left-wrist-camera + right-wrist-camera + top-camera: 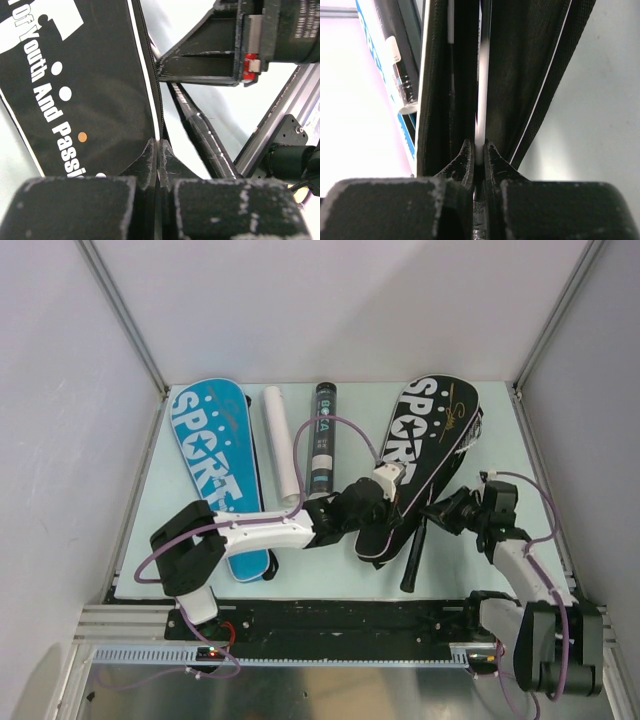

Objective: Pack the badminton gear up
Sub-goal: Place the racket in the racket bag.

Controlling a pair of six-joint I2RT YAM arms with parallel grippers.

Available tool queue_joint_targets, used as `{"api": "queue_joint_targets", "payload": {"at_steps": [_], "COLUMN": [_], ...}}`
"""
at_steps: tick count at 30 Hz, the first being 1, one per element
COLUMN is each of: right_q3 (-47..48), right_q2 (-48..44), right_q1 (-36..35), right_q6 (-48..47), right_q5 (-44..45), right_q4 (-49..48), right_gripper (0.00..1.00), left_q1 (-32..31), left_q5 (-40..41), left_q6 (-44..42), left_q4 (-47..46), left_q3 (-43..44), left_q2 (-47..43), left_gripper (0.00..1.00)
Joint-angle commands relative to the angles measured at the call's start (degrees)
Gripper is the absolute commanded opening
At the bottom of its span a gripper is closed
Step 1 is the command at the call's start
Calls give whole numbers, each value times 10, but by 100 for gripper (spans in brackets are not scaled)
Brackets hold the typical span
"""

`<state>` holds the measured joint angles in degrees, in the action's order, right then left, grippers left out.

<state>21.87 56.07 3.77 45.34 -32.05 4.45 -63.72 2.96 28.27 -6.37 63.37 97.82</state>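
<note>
Handle end of the racket (412,560) lies nearest, sticking out from the narrow end of the black cover (425,440) onto the bench (320,568).

Left tool (159,165): fingers pressed together on the zippered edge of the black cover, pinching it near that narrow end.

Right tool (479,155): closed on the racket's thin pale shaft, which runs in between the cover's 2 flaps. The 2 tools sit near each other, on either side of the cover's narrow end.

The black cover slants away toward the far right corner, "SPORT" lettering upward.

The blue cover (212,465) lies flat at the left, well apart, its near end under the left arm.

Between the 2 covers, toward the far edge, the white tube (282,440) and the black tube (322,435) lie side by side.
</note>
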Motion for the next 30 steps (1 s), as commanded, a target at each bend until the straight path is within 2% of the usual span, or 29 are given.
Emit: {"api": "queue_joint_targets", "payload": {"at_steps": [1, 9, 15, 21, 30], "right_q3": [5, 2, 2, -2, 0], "right_q2": [43, 107, 159, 240, 305], "right_q1": [-1, -18, -35, -84, -121], "right_q6": [28, 63, 90, 145, 200], "right_q5": [12, 86, 149, 188, 256], "right_q4": [-143, -299, -368, -502, -570], "right_gripper": [0, 0, 0, 0, 0], "left_q1": [-2, -3, -3, -8, -17], "left_q5": [-33, -79, -108, -125, -105], "left_q6": [6, 52, 91, 123, 152], "left_q4": [-49, -74, -108, -138, -175], "left_q3": [-6, -18, -44, -69, -97], "left_q2": [-39, -39, -50, -56, -57], "left_gripper": [0, 0, 0, 0, 0]}}
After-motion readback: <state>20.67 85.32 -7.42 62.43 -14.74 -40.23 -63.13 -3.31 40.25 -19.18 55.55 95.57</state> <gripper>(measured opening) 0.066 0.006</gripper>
